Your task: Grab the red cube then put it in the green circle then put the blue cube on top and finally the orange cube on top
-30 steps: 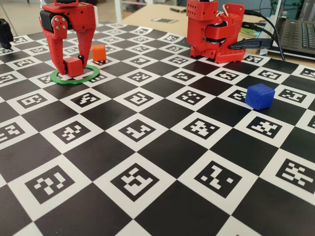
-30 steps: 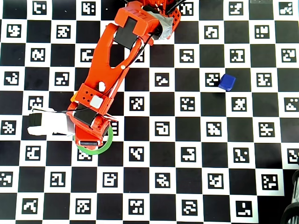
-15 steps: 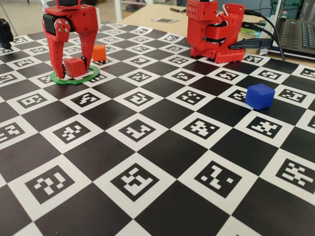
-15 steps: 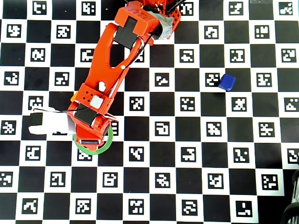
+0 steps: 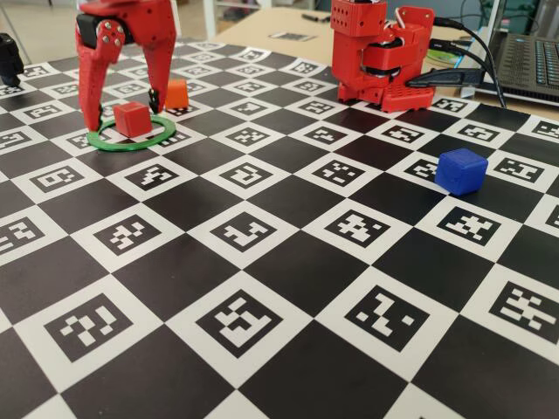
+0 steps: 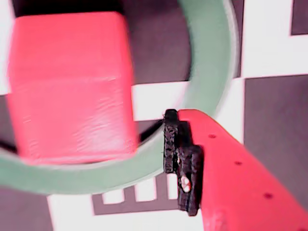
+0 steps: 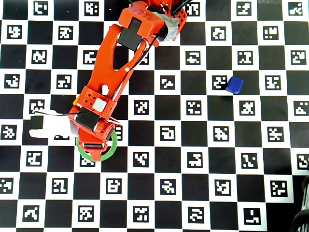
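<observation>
Red cube [image 5: 132, 119] inside green circle [image 5: 166, 137]; orange cube [image 5: 177, 93] behind; blue cube [image 5: 461, 170] apart.

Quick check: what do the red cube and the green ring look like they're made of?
The red cube looks like matte plastic: the wrist view shows dull, faintly textured faces and rounded edges, possibly 3D-printed. The green circle looks like thin, flat plastic with a dull, even surface; blur hides finer detail.

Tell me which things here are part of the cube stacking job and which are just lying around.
Part of the job:
red cube, sitting inside the green circle
blue cube, alone to the right in the fixed view
orange cube, behind the ring
gripper, jaws open either side of the red cube

Just lying about:
laptop
cables
</observation>
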Tool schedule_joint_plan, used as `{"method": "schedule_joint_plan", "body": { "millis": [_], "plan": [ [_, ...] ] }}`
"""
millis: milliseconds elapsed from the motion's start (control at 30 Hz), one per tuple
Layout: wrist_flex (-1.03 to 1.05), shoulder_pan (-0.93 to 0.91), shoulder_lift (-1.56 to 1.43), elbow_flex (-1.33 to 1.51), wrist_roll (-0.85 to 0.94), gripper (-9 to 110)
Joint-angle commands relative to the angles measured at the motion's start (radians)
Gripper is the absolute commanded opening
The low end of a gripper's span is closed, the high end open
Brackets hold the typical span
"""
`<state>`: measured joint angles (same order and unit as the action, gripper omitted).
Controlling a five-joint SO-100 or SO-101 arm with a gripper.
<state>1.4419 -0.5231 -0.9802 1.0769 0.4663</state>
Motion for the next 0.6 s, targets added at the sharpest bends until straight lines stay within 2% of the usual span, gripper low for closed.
{"method": "schedule_joint_plan", "body": {
  "millis": [0,333,567],
  "plan": [
    [0.071,0.006,-0.126,-0.158,-0.023,40],
    [0.368,0.081,-0.311,-0.298,-0.156,40],
    [0.399,0.264,-0.529,-0.046,-0.33,40]
  ]
}}
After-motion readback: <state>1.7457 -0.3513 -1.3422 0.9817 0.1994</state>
